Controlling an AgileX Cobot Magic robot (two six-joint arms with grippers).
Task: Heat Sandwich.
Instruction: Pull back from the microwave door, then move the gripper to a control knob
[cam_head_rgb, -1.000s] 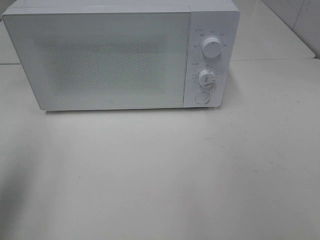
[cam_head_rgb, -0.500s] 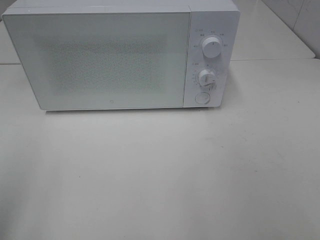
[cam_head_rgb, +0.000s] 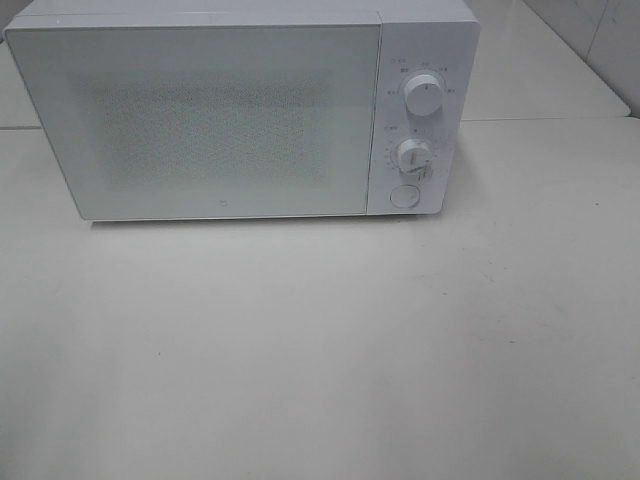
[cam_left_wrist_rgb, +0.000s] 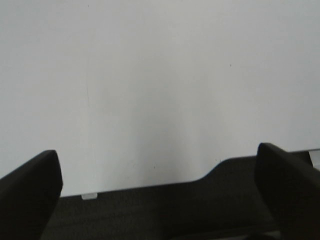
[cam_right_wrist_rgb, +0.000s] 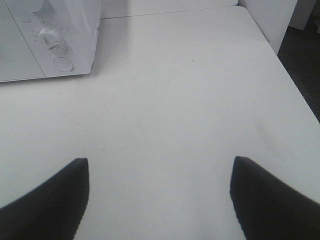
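At the far side of the table (cam_head_rgb: 320, 350), I see a white microwave (cam_head_rgb: 240, 110) standing square to the high camera. Its door (cam_head_rgb: 200, 120) is closed and covers the left and middle of the front; the perforated window gives no view inside.

Control panel, right of the door:
1. Upper knob (cam_head_rgb: 424, 94), pointer near upright.
2. Lower knob (cam_head_rgb: 412, 156), directly below it.
3. Round button (cam_head_rgb: 403, 195), at the foot of the panel.

The sandwich appears in none of the three views, so I cannot tell where it is.

Left gripper (cam_left_wrist_rgb: 157, 152): the wrist view shows both dark fingers (cam_left_wrist_rgb: 30, 195) spread wide, with nothing between them. Under them lies the pale tabletop, and its edge meets a dark floor (cam_left_wrist_rgb: 175, 210). A small white tab (cam_left_wrist_rgb: 90, 196) sits on that edge. This gripper does not show in the high view.

Right gripper (cam_right_wrist_rgb: 160, 161): its fingers (cam_right_wrist_rgb: 270, 200) also stand wide apart and hold nothing. They are above bare tabletop, well apart from the microwave. The panel's lower knob and round button show in the far left corner of the wrist view. The table's right edge runs past the gripper, with dark floor beyond it. This gripper, too, is outside the high view.
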